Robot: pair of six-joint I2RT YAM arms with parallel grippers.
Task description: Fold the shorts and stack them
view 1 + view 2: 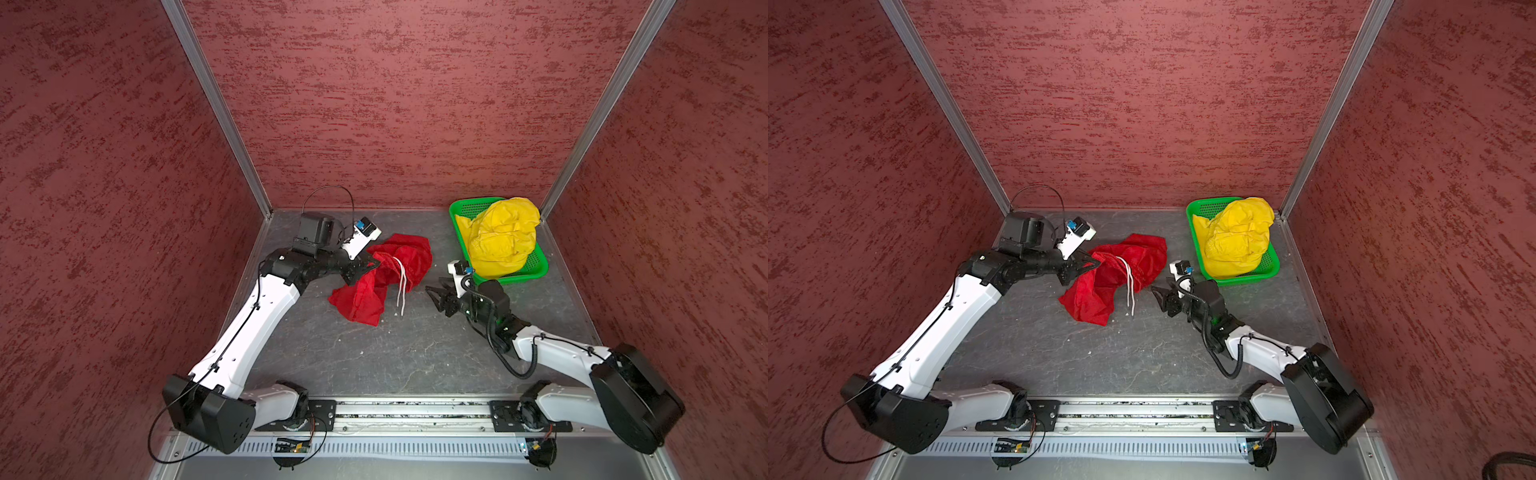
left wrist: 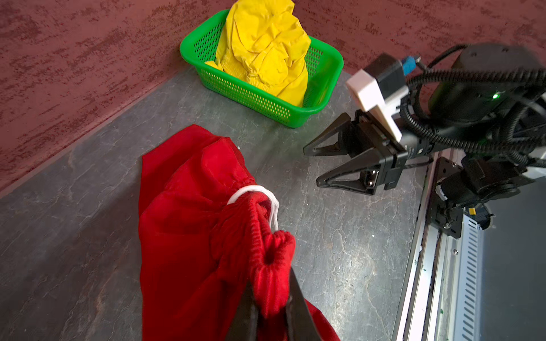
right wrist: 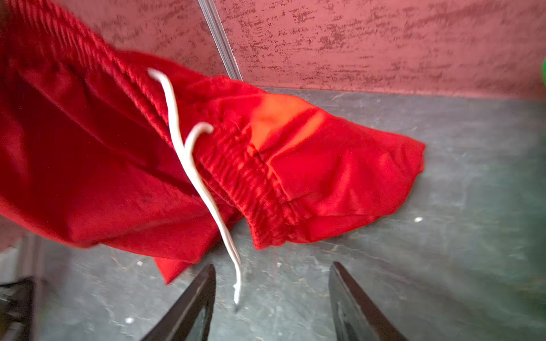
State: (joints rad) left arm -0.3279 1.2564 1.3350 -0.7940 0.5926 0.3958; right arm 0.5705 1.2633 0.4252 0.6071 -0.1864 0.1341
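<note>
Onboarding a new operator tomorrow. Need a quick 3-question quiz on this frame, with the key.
1. True or false: the yellow shorts lie in the green basket.
2. Which pincer grips the red shorts? A) left B) right C) neither
3. Fill in: the white drawstring belongs to the ____ shorts.

Key:
1. True.
2. A. The left pincer is shut on the red cloth. The right pincer stands open beside it and holds nothing.
3. Red.
</note>
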